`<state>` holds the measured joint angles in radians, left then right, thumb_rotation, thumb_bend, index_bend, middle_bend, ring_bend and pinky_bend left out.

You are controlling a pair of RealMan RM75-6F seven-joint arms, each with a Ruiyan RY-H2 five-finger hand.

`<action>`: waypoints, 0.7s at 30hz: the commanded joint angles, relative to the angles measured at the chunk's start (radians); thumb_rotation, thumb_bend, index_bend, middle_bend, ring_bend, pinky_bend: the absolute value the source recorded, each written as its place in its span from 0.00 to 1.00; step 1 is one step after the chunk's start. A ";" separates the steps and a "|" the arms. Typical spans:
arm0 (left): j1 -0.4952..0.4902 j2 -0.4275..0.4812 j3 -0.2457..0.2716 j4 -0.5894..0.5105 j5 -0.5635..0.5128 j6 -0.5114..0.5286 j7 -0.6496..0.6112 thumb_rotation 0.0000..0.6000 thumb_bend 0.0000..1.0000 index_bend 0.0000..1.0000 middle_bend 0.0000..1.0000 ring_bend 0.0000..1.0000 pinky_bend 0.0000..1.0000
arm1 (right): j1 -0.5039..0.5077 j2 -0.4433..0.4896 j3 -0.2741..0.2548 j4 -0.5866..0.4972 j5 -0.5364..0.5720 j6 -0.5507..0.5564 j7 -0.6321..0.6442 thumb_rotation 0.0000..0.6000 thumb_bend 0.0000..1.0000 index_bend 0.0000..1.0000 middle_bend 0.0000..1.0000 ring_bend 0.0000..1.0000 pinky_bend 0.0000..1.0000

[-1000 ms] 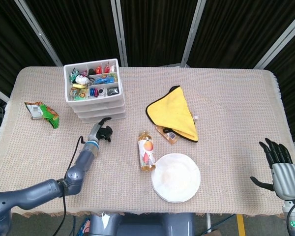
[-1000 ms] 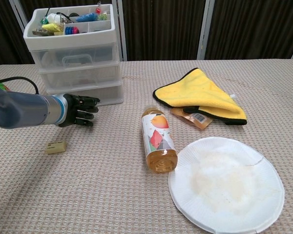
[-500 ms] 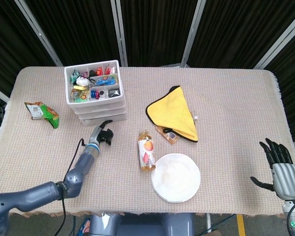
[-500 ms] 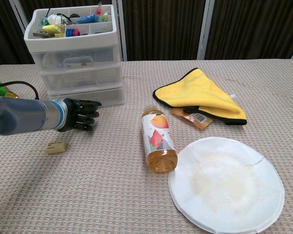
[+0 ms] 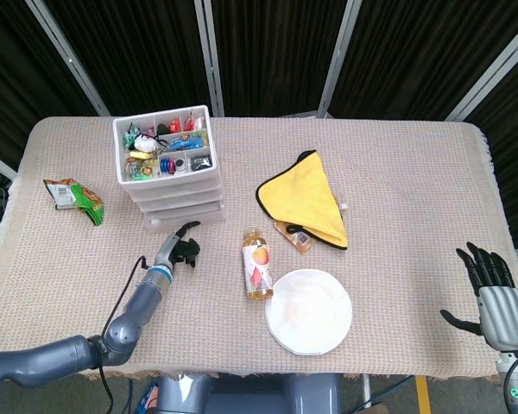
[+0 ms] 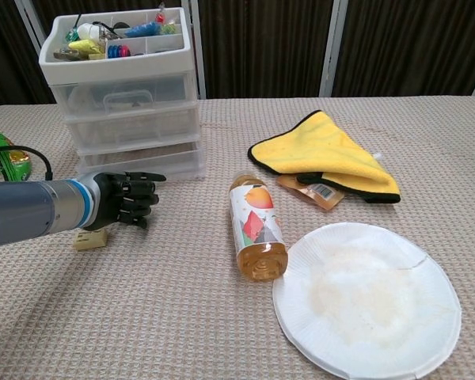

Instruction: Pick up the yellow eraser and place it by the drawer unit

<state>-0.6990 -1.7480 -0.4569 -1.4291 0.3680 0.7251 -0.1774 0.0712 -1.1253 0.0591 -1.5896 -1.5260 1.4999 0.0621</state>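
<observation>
The yellow eraser (image 6: pixel 90 239) lies flat on the table (image 6: pixel 182 317), its long axis roughly left to right in the chest view, tipped a little up at the right end, half tucked under the left hand's wrist. The left hand (image 6: pixel 125 199) hovers just past it with fingers loosely curled around nothing, so it likely overshoots; a blind closing could nudge the eraser away or brush the drawer unit (image 6: pixel 127 95) beyond. The right hand (image 5: pixel 492 289) waits well apart, fingers spread, empty
</observation>
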 commanded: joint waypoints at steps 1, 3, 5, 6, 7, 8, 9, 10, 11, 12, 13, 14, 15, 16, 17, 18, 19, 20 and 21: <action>0.037 0.010 0.039 -0.044 0.078 0.028 -0.009 1.00 1.00 0.29 0.92 0.86 0.67 | 0.000 0.000 0.000 -0.001 0.000 0.000 -0.001 1.00 0.00 0.08 0.00 0.00 0.00; 0.047 0.014 0.056 -0.056 0.100 0.028 -0.008 1.00 1.00 0.29 0.92 0.86 0.66 | 0.000 0.000 0.000 -0.001 0.000 0.000 -0.002 1.00 0.00 0.08 0.00 0.00 0.00; 0.059 0.025 0.068 -0.078 0.112 0.017 -0.017 1.00 1.00 0.29 0.91 0.85 0.66 | -0.001 0.000 0.000 -0.001 0.000 0.002 -0.003 1.00 0.00 0.08 0.00 0.00 0.00; 0.062 0.028 0.072 -0.084 0.118 0.016 -0.017 1.00 1.00 0.29 0.91 0.85 0.65 | -0.001 0.000 0.001 -0.001 0.000 0.002 -0.003 1.00 0.00 0.08 0.00 0.00 0.00; 0.064 0.033 0.081 -0.091 0.125 0.014 -0.013 1.00 1.00 0.29 0.91 0.85 0.65 | -0.001 0.000 0.001 -0.001 0.000 0.002 -0.003 1.00 0.00 0.08 0.00 0.00 0.00; 0.064 0.035 0.084 -0.093 0.128 0.013 -0.011 1.00 1.00 0.29 0.91 0.85 0.65 | -0.001 0.000 0.001 -0.001 0.000 0.002 -0.003 1.00 0.00 0.08 0.00 0.00 0.00; 0.066 0.038 0.091 -0.097 0.133 0.014 -0.007 1.00 1.00 0.29 0.91 0.84 0.65 | -0.001 0.000 0.001 -0.001 0.000 0.002 -0.004 1.00 0.00 0.08 0.00 0.00 0.00; 0.067 0.041 0.096 -0.101 0.138 0.017 -0.004 1.00 1.00 0.28 0.91 0.84 0.65 | -0.001 0.000 0.001 -0.001 0.000 0.002 -0.004 1.00 0.00 0.08 0.00 0.00 0.00; 0.068 0.044 0.103 -0.105 0.148 0.021 0.003 1.00 1.00 0.28 0.91 0.84 0.65 | -0.001 0.000 0.001 -0.001 0.000 0.003 -0.004 1.00 0.00 0.08 0.00 0.00 0.00; 0.069 0.047 0.110 -0.109 0.162 0.027 0.010 1.00 1.00 0.28 0.91 0.84 0.65 | -0.001 0.000 0.001 -0.001 -0.001 0.003 -0.004 1.00 0.00 0.08 0.00 0.00 0.00; 0.069 0.051 0.122 -0.113 0.191 0.040 0.025 1.00 1.00 0.27 0.91 0.85 0.65 | -0.002 0.000 0.001 -0.001 -0.001 0.004 -0.003 1.00 0.00 0.08 0.00 0.00 0.00; 0.069 0.053 0.131 -0.115 0.216 0.055 0.040 1.00 1.00 0.27 0.91 0.85 0.65 | -0.002 0.000 0.001 -0.001 -0.001 0.004 -0.003 1.00 0.00 0.08 0.00 0.00 0.00; 0.069 0.053 0.145 -0.118 0.253 0.079 0.060 1.00 1.00 0.26 0.91 0.85 0.65 | -0.002 0.000 0.001 0.000 -0.001 0.003 -0.003 1.00 0.00 0.08 0.00 0.00 0.00; 0.067 0.053 0.161 -0.117 0.299 0.110 0.090 1.00 1.00 0.26 0.91 0.85 0.65 | -0.001 0.000 0.001 0.000 -0.002 0.003 -0.003 1.00 0.00 0.08 0.00 0.00 0.00; 0.064 0.053 0.173 -0.116 0.331 0.132 0.115 1.00 1.00 0.25 0.91 0.85 0.65 | -0.001 0.000 0.001 0.000 -0.002 0.003 -0.003 1.00 0.00 0.08 0.00 0.00 0.00; 0.059 0.053 0.191 -0.113 0.378 0.169 0.156 1.00 1.00 0.25 0.91 0.85 0.65 | -0.001 -0.001 0.001 0.000 -0.002 0.003 -0.004 1.00 0.00 0.08 0.00 0.00 0.00; 0.055 0.053 0.202 -0.110 0.408 0.196 0.186 1.00 1.00 0.25 0.91 0.85 0.65 | -0.001 0.000 0.001 0.000 -0.002 0.002 -0.004 1.00 0.00 0.08 0.00 0.00 0.00; 0.053 0.051 0.209 -0.109 0.428 0.220 0.211 1.00 1.00 0.24 0.91 0.85 0.65 | -0.001 0.000 0.001 0.000 -0.002 0.002 -0.004 1.00 0.00 0.08 0.00 0.00 0.00; 0.046 0.049 0.219 -0.105 0.460 0.259 0.256 1.00 1.00 0.24 0.91 0.85 0.65 | -0.001 0.000 0.001 -0.001 -0.002 0.002 -0.004 1.00 0.00 0.08 0.00 0.00 0.00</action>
<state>-0.6390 -1.6984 -0.2822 -1.5393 0.7386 0.8883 -0.0250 0.0702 -1.1256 0.0596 -1.5903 -1.5276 1.5017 0.0585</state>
